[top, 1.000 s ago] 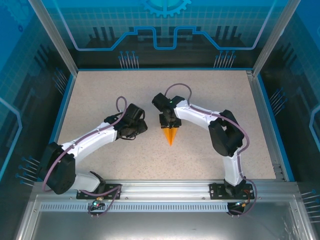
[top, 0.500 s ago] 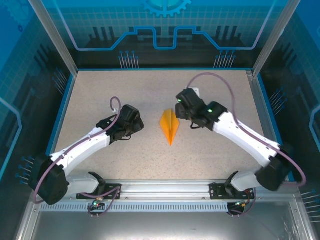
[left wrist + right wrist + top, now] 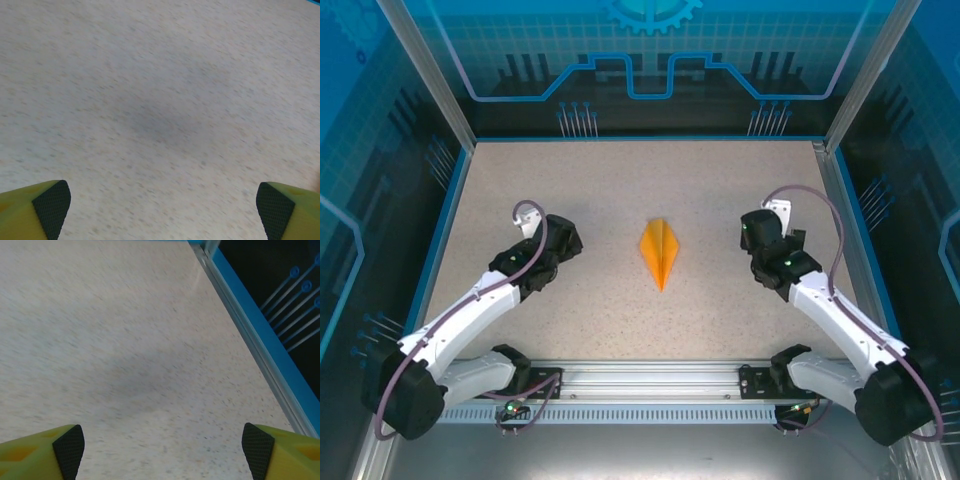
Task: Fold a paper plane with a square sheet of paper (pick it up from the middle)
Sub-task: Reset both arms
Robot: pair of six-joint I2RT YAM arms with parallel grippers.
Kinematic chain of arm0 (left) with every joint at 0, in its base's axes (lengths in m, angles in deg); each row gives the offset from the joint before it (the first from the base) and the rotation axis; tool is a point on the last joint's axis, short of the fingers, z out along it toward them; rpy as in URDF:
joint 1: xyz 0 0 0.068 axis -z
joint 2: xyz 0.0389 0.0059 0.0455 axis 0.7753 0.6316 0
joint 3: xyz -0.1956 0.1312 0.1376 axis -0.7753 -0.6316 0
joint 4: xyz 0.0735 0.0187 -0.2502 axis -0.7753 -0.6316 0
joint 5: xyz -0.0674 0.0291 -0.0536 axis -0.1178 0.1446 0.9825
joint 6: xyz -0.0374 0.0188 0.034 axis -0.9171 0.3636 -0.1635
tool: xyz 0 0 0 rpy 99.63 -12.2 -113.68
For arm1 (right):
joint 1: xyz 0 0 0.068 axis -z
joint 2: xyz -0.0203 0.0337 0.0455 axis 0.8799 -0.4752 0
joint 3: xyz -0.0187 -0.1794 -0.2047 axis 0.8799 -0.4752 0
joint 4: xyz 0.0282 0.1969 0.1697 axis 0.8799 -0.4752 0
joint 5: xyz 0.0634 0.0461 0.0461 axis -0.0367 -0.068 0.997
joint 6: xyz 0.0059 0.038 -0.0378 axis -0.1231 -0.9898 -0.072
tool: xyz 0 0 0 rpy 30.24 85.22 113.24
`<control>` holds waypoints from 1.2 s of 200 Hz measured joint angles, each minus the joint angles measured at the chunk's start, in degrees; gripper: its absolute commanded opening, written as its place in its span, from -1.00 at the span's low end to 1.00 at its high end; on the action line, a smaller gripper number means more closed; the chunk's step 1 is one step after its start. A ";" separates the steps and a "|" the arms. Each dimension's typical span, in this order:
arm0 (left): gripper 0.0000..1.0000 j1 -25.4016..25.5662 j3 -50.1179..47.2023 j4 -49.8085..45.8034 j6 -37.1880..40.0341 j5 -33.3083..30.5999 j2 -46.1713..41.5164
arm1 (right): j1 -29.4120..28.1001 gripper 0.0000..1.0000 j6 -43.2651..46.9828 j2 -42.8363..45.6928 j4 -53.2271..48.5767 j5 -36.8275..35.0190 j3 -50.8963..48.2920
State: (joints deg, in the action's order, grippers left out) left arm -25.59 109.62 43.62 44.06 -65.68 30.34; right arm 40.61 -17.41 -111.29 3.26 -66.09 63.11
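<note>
While the paper plane point(image 3: 660, 252) lies flat on the speckled table point(image 3: 620, 180), it is held by neither claw. It is found between the two, off to the right of the left claw point(image 3: 566, 238) and off to the left of the right claw point(image 3: 754, 228), well apart from both. Its narrow point is turned toward the arm bases and its broader end away from them, with a centre ridge seen along its length.

The left claw point(image 3: 162, 206) is spread wide in its wrist view. Its yellow fingers with dark pads point(image 3: 51, 206) are set at the two lower corners, and bare tabletop is seen between them. Nothing is gripped.

The right claw point(image 3: 162, 445) is likewise parted widely, its dark pads point(image 3: 68, 445) standing far from each other over bare table, and nothing is gripped. To the right of this claw, the blue rim point(image 3: 250, 315) of the table is seen running along the edge.
</note>
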 measured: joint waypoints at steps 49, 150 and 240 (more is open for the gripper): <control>0.97 -8.00 -4.81 4.31 7.61 -3.91 -2.62 | 8.79 0.73 9.35 -5.73 17.11 10.62 -9.46; 0.97 -15.47 -14.91 23.89 19.96 -3.43 -0.39 | 11.69 0.69 20.46 -22.08 50.16 26.34 -11.72; 0.97 -19.56 -21.57 61.46 33.24 11.54 18.14 | 16.04 0.98 22.34 -25.46 62.47 37.62 -17.53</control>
State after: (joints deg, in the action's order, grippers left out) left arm -45.16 88.05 105.08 77.31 -54.14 48.48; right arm 56.65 4.93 -136.76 65.73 -28.47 45.59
